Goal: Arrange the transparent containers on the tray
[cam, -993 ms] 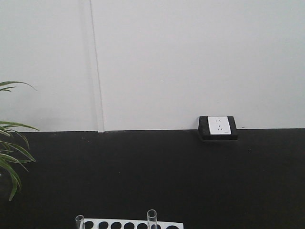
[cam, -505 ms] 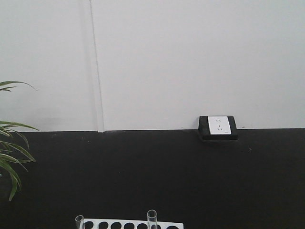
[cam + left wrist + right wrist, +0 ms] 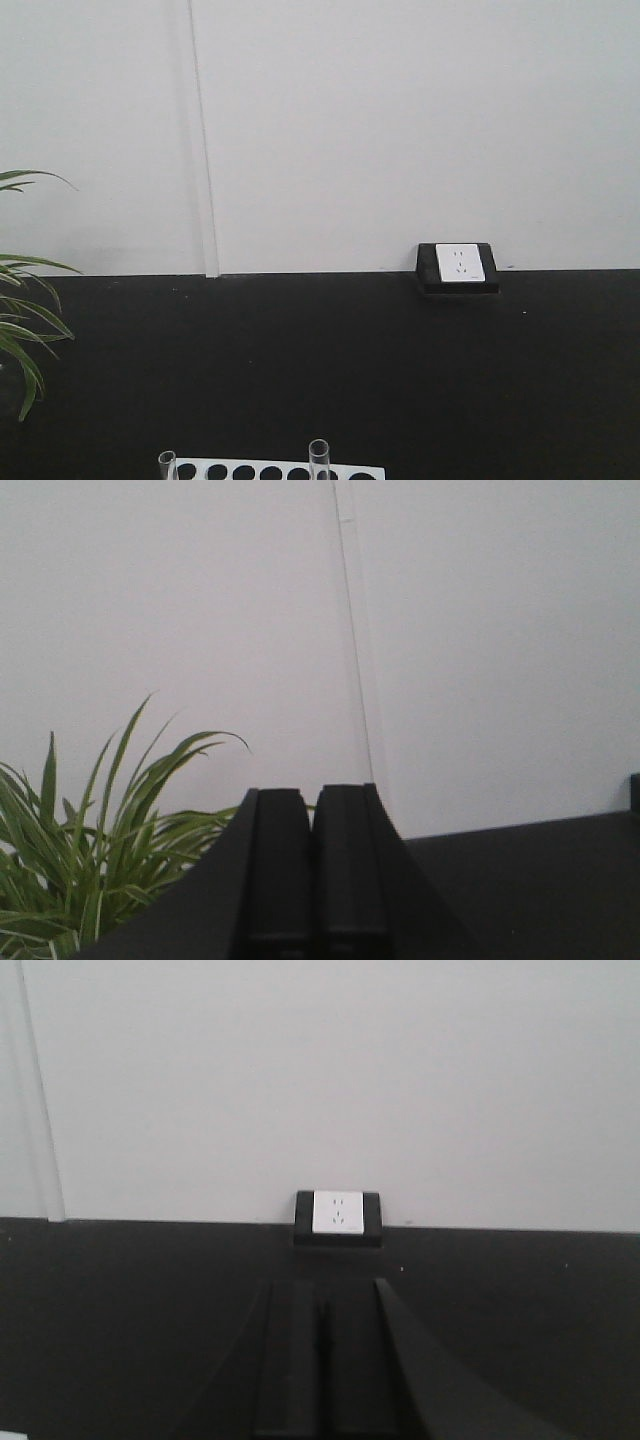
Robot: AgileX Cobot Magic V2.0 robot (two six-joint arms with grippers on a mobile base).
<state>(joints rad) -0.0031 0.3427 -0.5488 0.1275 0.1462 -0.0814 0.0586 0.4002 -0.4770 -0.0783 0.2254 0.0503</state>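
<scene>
Two transparent containers, clear glass tubes, stand upright at the bottom edge of the front view: one (image 3: 319, 458) near the middle and one (image 3: 167, 466) at the left end of a white rack (image 3: 280, 470) with round black holes. The tray is out of view. My left gripper (image 3: 313, 805) is shut with nothing between its black fingers, pointing at the white wall. My right gripper (image 3: 322, 1310) is also shut and empty, aimed at the black surface and a wall socket. Neither gripper appears in the front view.
A green spiky plant (image 3: 25, 330) stands at the left, also seen in the left wrist view (image 3: 90, 850). A white socket in a black frame (image 3: 458, 267) sits where the white wall meets the black surface (image 3: 400, 380).
</scene>
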